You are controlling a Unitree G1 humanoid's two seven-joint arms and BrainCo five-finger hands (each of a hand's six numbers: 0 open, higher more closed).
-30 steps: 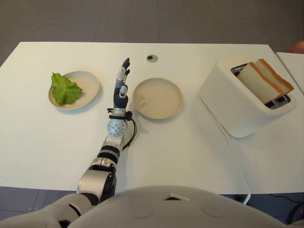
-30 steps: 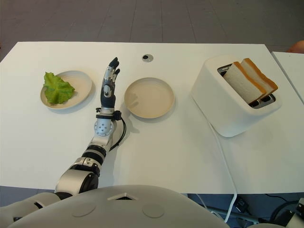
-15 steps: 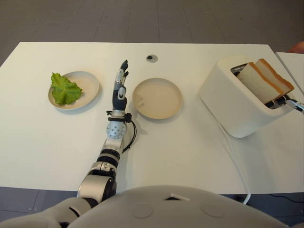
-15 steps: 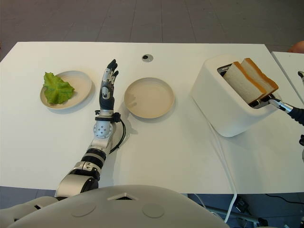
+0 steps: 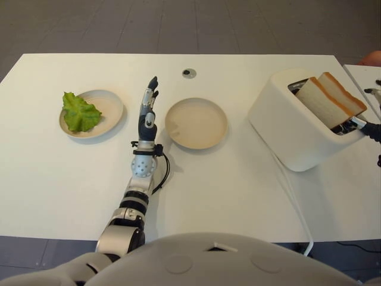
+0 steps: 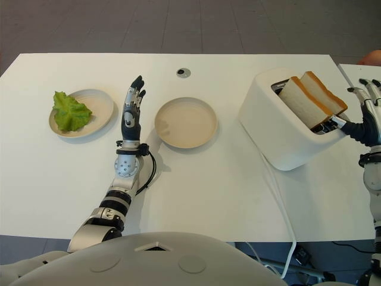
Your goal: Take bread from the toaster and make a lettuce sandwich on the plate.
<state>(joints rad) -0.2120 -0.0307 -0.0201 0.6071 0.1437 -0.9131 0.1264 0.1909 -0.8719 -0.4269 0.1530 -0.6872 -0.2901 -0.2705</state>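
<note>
A white toaster (image 5: 292,128) stands at the table's right with two bread slices (image 5: 330,100) sticking out of its slots. An empty beige plate (image 5: 196,123) lies in the middle. A lettuce leaf (image 5: 79,111) rests on a second small plate (image 5: 106,105) at the left. My left hand (image 5: 146,109) is open, fingers stretched and pointing away, between the two plates and holding nothing. My right hand (image 6: 365,113) is open at the right edge, just right of the toaster and close to the bread.
A small dark round hole (image 5: 189,73) sits in the table (image 5: 71,173) near its far edge. The toaster's white cable (image 5: 294,199) runs toward the front edge. A second table (image 5: 364,77) adjoins at the right.
My right hand has come into view from the right and moved down beside the toaster. My left hand has shifted slightly left; the bread, plates and lettuce stay put.
</note>
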